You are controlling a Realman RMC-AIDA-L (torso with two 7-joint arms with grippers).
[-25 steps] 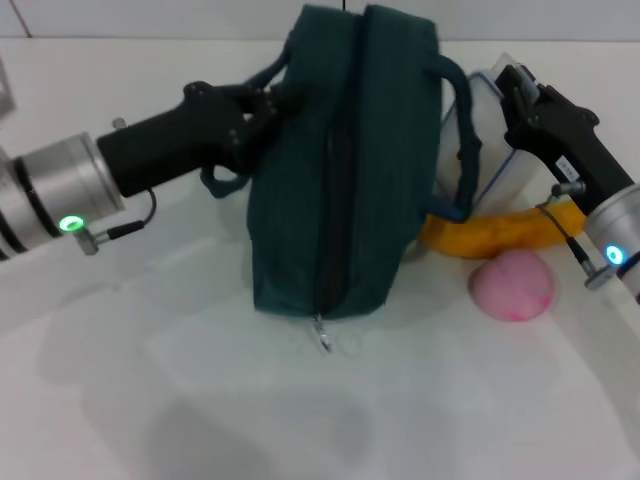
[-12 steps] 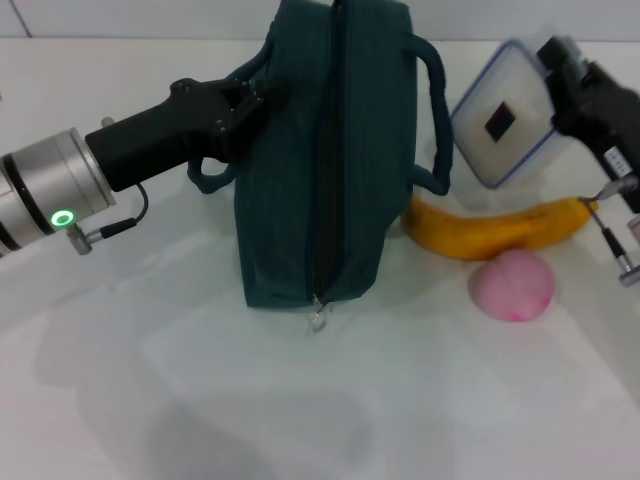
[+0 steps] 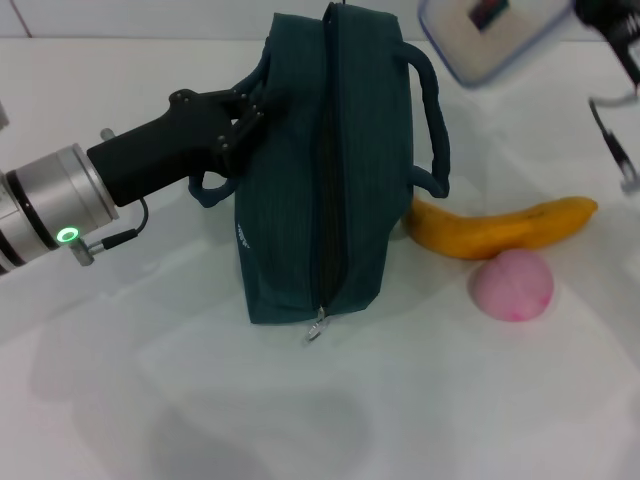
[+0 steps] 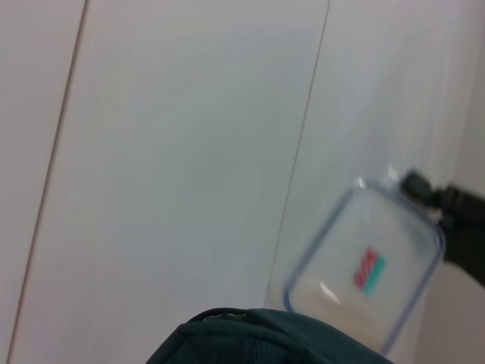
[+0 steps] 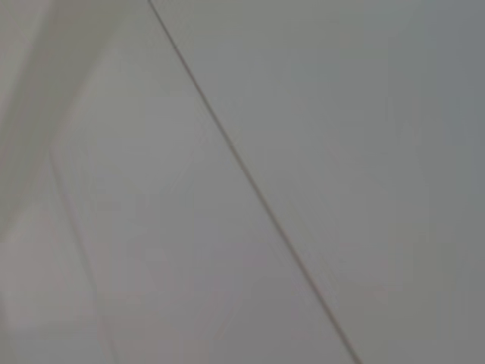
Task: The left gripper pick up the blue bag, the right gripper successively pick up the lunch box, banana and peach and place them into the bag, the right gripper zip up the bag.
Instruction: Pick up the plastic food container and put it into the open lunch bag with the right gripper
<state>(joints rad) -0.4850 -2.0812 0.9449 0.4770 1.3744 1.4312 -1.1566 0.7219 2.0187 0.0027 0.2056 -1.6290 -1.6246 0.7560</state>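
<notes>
The blue bag (image 3: 320, 170) stands upright in the middle of the table, its zip running along the top and the ring pull (image 3: 315, 329) hanging at its near end. My left gripper (image 3: 252, 106) is shut on the bag's left handle. The lunch box (image 3: 487, 34) hangs in the air above and right of the bag, held at its far corner by my right gripper (image 3: 612, 18), mostly cut off by the frame edge. The left wrist view shows the lunch box (image 4: 365, 274) beyond the bag's top (image 4: 258, 340), with the right gripper (image 4: 429, 196) shut on its corner. Banana (image 3: 503, 229) and peach (image 3: 513, 284) lie right of the bag.
The white table (image 3: 200, 400) stretches bare in front of the bag and to the left. A cable (image 3: 610, 135) dangles from the right arm above the banana's tip. The right wrist view shows only a plain pale surface.
The right gripper has lifted the lunch box off the table, up and toward the bag's top. The bag has been pulled a little to the left and straighter. Banana and peach stay put.
</notes>
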